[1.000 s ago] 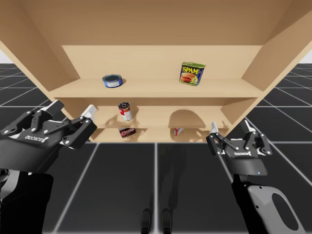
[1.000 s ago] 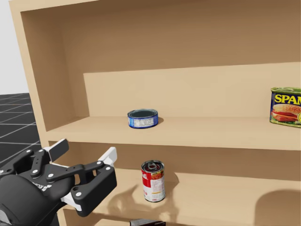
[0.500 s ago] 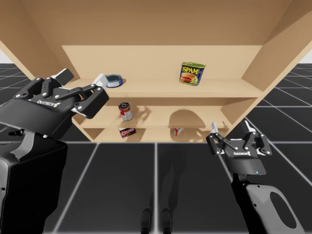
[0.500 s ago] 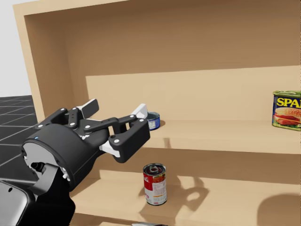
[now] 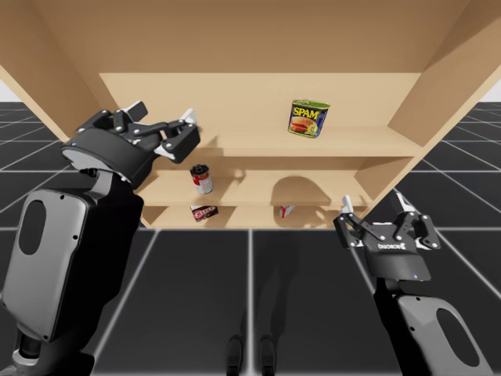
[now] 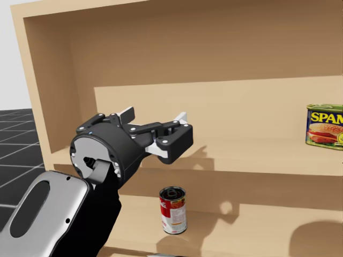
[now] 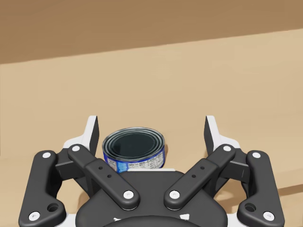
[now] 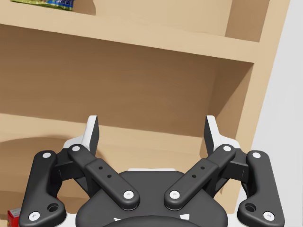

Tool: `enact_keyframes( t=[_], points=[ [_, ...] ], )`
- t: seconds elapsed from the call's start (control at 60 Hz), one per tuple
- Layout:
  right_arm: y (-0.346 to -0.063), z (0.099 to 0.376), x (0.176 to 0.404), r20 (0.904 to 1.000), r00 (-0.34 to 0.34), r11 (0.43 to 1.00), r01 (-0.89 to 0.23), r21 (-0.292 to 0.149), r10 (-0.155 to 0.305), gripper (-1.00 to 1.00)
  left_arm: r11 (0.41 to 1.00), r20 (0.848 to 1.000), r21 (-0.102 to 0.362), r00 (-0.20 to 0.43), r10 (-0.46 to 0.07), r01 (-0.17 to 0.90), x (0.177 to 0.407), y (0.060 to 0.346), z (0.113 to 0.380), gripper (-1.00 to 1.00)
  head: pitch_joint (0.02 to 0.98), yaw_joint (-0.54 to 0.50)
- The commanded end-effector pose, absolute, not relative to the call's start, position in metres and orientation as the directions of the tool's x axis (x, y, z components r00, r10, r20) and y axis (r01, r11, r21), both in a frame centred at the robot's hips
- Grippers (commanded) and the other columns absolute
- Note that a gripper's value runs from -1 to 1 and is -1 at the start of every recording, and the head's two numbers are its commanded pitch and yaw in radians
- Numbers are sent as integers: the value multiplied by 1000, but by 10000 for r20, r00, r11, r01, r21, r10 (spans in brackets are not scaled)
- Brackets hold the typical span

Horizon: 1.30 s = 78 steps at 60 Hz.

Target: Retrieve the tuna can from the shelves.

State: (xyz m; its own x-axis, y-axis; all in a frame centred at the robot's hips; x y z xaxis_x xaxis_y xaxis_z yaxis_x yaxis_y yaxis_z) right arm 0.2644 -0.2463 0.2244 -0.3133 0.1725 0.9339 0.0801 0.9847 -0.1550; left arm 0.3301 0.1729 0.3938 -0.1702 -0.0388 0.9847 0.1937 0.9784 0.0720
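Two spread-open grippers: left end effector [image 7: 151, 128] has tuna can [image 7: 134, 150] between its fingers on top shelf [image 7: 246, 94], prob. set to clamp; right end effector [image 5: 373, 205] waits at 4 o'clock, w/ nothing in it.

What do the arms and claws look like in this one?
Left arm and right arm are glossy black with rounded grey forearm panels. Left claw and right claw are black linkages with pale rivets, two white-backed fingers, and white lettering on the housing.

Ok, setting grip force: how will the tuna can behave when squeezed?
Probably stiff: the tuna can looks like rigid metal. It stands flat and squat, so tipping seems unlikely. It sits off-centre between the left gripper's open fingers, so it may slide first.
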Motion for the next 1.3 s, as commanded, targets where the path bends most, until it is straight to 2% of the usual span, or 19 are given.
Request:
enact_keyframes(
  t=[0.017, 0.15, 0.383, 0.683, 0.95, 0.983, 1.0, 1.017, 1.033, 1.067, 1.167, 1.25, 1.3],
  points=[
    [-248, 225, 264, 9347, -3103, 9844, 833, -1548, 1732, -1000, 9784, 9786, 876, 1673, -1197, 1872, 348, 169, 374, -1000, 271, 250],
    [-249, 224, 265, 9357, -3078, 9846, 821, -1542, 1722, -1000, 9812, 9725, 917, 1965, -1248, 1697, 358, 170, 369, -1000, 269, 248],
    [-250, 223, 266, 9371, -3038, 9847, 799, -1547, 1719, -1000, 9873, 9665, 585, 2392, -930, 1475, 377, 175, 359, -1000, 269, 243],
    [-250, 222, 266, 9372, -3011, 9840, 791, -1595, 1762, -1000, 9893, 9662, 250, 2505, -607, 1435, 393, 175, 362, -1000, 269, 245],
    [-250, 221, 266, 9381, -2952, 9833, 743, -1664, 1810, -1000, 9888, 9621, 138, 2675, -536, 1488, 401, 176, 355, -1000, 272, 242],
    [-250, 221, 266, 9392, -2943, 9841, 717, -1628, 1768, -1000, 9885, 9629, 159, 2639, -557, 1505, 401, 176, 355, -794, 272, 242],
    [-250, 221, 266, 9400, -2933, 9846, 699, -1605, 1740, -1000, 9881, 9635, 165, 2616, -565, 1528, 401, 176, 354, -530, 272, 242],
    [-250, 221, 266, 9401, -2930, 9846, 698, -1605, 1740, -1000, 9878, 9641, 174, 2592, -576, 1547, 401, 176, 354, -382, 272, 242],
    [-250, 221, 266, 9398, -2924, 9841, 701, -1631, 1765, -1000, 9874, 9651, 179, 2552, -581, 1569, 402, 176, 354, 398, 273, 242],
    [-250, 221, 266, 9397, -2922, 9839, 704, -1642, 1777, -1000, 9875, 9654, 182, 2542, -581, 1566, 401, 176, 354, 763, 273, 242],
    [-250, 221, 266, 9400, -2906, 9838, 690, -1655, 1785, -1000, 9854, 9686, 205, 2410, -615, 1688, 401, 176, 354, 816, 274, 241],
    [-249, 220, 266, 9395, -2908, 9833, 701, -1679, 1812, -1000, 9818, 9752, 139, 2142, -552, 1896, 399, 175, 357, 730, 275, 238],
    [-249, 221, 266, 9398, -2904, 9835, 713, -1662, 1799, -1000, 9797, 9807, 98, 1897, -485, 2001, 397, 175, 359, 755, 275, 238]
  ],
)
